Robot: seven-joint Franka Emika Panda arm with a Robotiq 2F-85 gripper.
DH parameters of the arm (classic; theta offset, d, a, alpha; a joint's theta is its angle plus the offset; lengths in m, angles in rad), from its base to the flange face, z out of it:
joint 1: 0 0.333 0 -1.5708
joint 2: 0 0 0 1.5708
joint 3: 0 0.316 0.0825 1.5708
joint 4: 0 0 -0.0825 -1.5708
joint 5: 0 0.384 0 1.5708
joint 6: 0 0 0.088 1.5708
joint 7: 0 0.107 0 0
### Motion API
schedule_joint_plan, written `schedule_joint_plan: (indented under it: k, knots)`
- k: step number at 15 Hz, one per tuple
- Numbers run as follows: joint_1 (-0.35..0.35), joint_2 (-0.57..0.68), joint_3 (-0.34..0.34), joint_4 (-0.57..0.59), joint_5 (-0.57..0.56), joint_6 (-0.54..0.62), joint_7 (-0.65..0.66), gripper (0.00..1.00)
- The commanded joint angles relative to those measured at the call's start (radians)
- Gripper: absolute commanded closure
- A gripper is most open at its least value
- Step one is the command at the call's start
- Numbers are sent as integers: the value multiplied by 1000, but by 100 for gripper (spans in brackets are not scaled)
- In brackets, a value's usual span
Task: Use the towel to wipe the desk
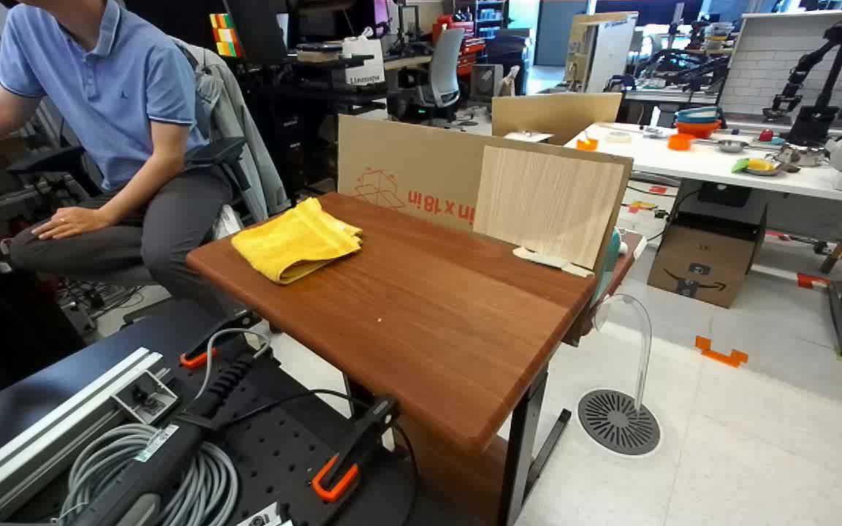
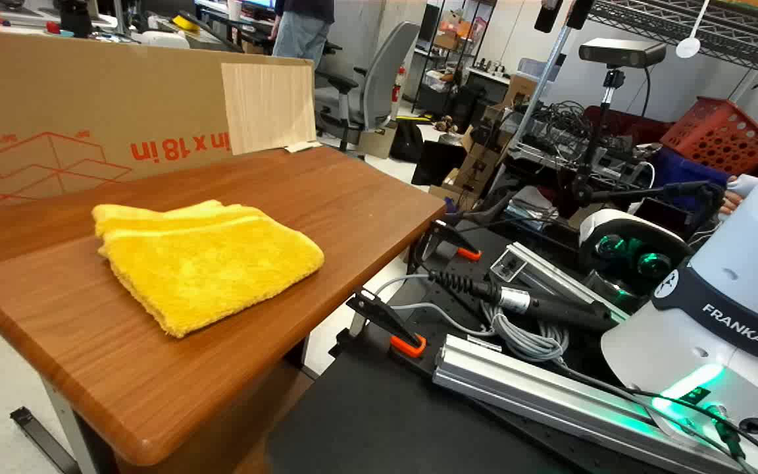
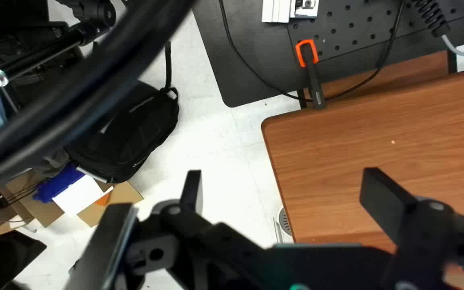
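Next: bring spread, empty gripper [image 3: 282, 189] over yellow towel [image 2: 208, 263] | pinch deep through folds [image 2: 214, 215] against likely slip | drag flat across desk [image 1: 421, 314], light steady pressure

I see a yellow towel [image 1: 293, 245] left of frame centre, a brown wood-grained desk [image 1: 406, 314], tan cardboard [image 1: 428, 164] printed reddish-orange.

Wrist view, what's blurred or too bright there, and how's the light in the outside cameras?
In the wrist view the thick black cable is blurred, the floor looks almost white, and the gripper is dark; in an exterior view green light glows on the Franka arm's base; in both exterior views the yellow towel is brightly lit.
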Motion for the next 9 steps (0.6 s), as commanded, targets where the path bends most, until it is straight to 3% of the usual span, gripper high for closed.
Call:
schedule_joint_plan:
  k: [1,4,9]
  knots:
    - [17,0,-14,3,-10,-6,10,0]
    - [22,3,-7,0,-30,1,-8,0]
    - [91,8,-30,-13,-134,16,-218,0]
